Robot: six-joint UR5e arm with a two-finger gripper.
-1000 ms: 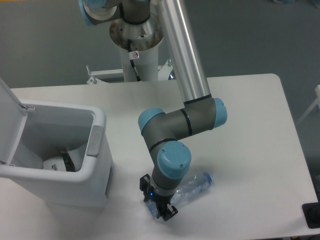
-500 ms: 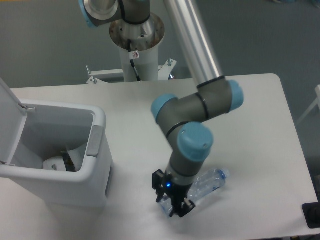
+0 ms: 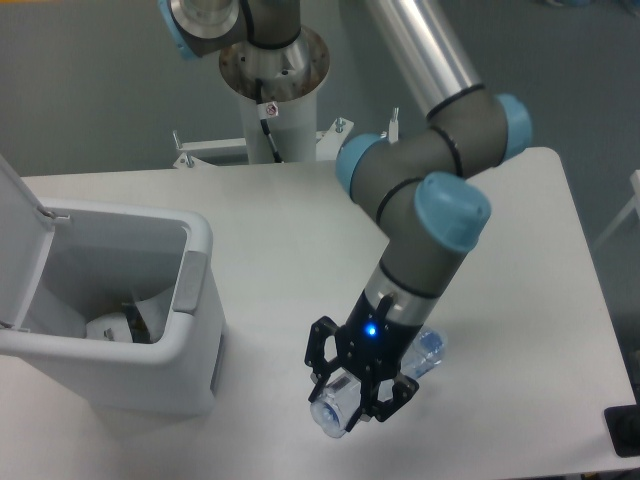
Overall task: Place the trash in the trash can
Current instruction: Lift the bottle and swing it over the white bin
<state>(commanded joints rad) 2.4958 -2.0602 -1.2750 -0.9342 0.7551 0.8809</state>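
The gripper (image 3: 357, 398) held the bottle (image 3: 372, 388) clenched between its fingers, though contact with the tabletop (image 3: 520, 260) could not be told; it should carry it level, over the open trash can (image 3: 190, 300), before releasing

Clear bottle near the front edge, white trash can open at the left.

The crushed clear plastic bottle (image 3: 345, 405) is slanted, its round base toward the near left and its blue-tinted top (image 3: 428, 350) toward the far right; its middle is hidden, so contact with the table cannot be told. The trash can (image 3: 195, 330), a large white rectangular bin with rounded corners, stands well apart at the left, its flip lid (image 3: 15, 215) raised at the far left and a grey recessed patch (image 3: 190, 283) on its right side. Inside it sits crumpled white trash (image 3: 110, 328), only partly visible.
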